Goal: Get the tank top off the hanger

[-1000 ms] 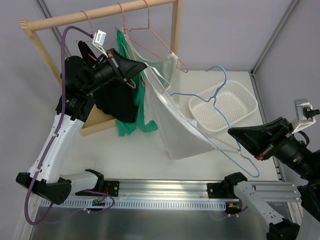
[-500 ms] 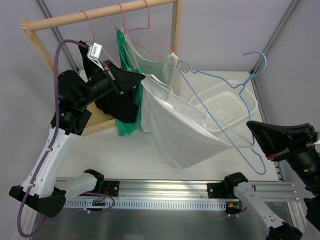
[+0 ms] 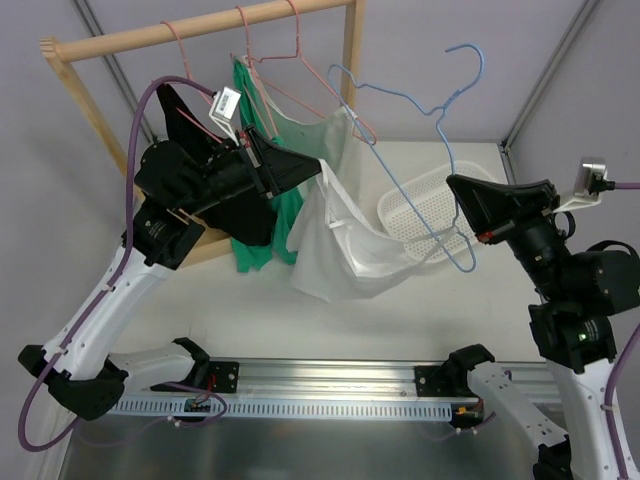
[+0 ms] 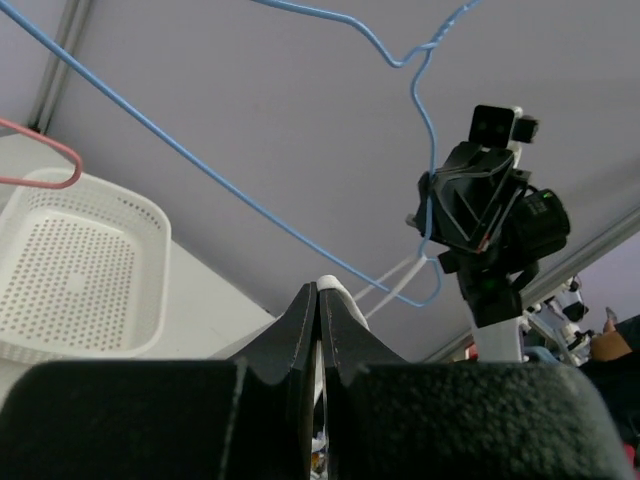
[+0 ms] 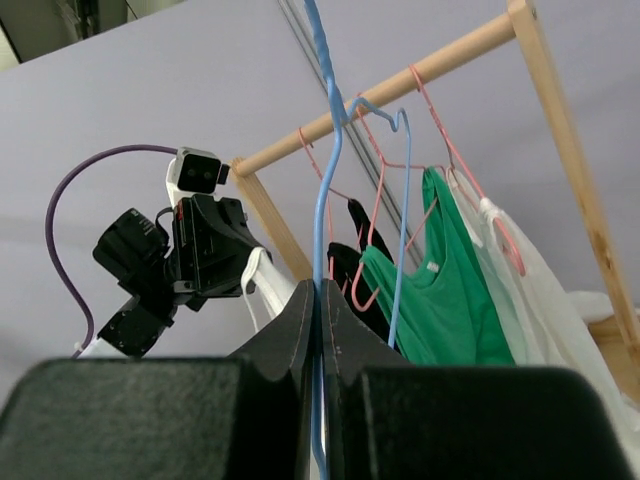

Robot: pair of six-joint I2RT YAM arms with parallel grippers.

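Clamping one tank top [image 3: 345,245], left end effector [image 3: 316,168]; right end effector [image 3: 455,190] pinches one hanger [image 3: 441,125].

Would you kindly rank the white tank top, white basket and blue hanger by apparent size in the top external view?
1. white tank top
2. white basket, partly covered
Unranked: blue hanger. It spans about as far as the tank top, but is thin wire held up nearer the camera.
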